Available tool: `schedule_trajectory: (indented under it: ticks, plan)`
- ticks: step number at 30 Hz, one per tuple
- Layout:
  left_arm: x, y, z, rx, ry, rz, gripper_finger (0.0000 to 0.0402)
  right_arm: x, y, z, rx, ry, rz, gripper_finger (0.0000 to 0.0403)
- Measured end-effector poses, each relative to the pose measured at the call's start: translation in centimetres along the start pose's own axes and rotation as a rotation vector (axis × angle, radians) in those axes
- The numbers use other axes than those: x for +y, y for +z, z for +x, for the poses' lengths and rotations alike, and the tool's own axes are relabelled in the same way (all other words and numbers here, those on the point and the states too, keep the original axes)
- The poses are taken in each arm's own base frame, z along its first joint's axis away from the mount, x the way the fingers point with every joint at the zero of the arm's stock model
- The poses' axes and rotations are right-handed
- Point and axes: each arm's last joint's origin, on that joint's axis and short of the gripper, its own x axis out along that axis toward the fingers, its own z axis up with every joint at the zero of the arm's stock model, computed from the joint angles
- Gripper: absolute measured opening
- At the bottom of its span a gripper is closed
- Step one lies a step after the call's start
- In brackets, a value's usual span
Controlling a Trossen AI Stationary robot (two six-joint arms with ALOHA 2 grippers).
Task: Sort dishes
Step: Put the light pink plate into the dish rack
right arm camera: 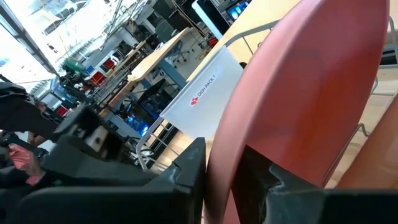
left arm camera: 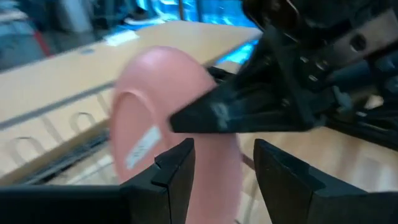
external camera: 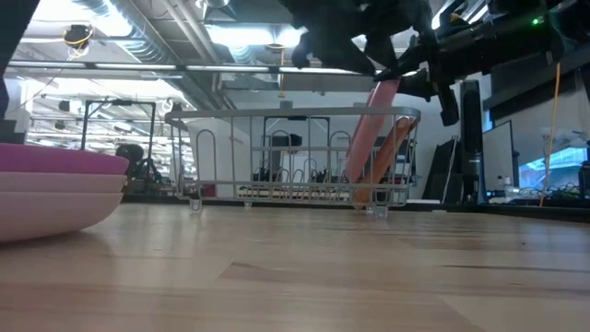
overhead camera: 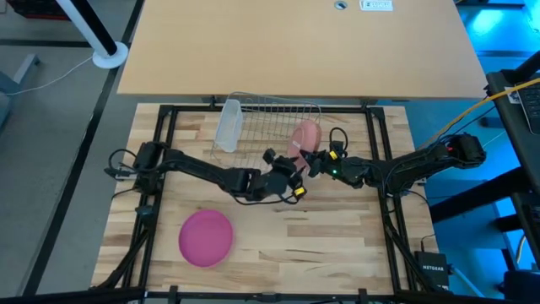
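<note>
The pale peach-pink plate [overhead camera: 307, 133] stands tilted on edge in the silver wire rack [overhead camera: 270, 108], and the tan-brown plate [external camera: 399, 148] leans right behind it. The magenta plate [overhead camera: 206, 236] lies flat on a stack of paler pink plates at the near left. My right gripper [overhead camera: 319, 160] is shut on the peach plate's rim. My left gripper [overhead camera: 295, 177] is open just beside it; in the left wrist view its fingers [left arm camera: 177, 171] stand on either side of the plate's edge [left arm camera: 217, 162], and no touch shows. My right gripper pinches the peach-pink plate's rim [right arm camera: 227, 140] between its two fingers, one on each face. It comes from the table's right side, slanting down, at the plate's upper near edge. The plate stands tilted, with its lower edge [external camera: 361, 195] down in the rack.
A translucent caddy sits at the rack's left end. A label is on the caddy's side. The two grippers are close together at the rack's near side. Bare wood lies at the near right [overhead camera: 337, 245].
</note>
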Motion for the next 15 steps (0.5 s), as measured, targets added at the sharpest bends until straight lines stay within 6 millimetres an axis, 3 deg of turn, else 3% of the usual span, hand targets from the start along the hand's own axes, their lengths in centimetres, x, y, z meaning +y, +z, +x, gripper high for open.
schedule_trajectory:
  ticks: [5, 15]
  plan:
    - [0.07, -0.1, 0.46, 0.035, -0.109, 0.009, 0.0155, 0.01, -0.04, 0.0, 0.011, 0.007, -0.002, 0.0074]
    - [-0.04, -0.55, 0.21, 0.066, -0.109, 0.062, 0.0155, 0.01, -0.11, 0.01, 0.024, 0.016, -0.004, 0.016]
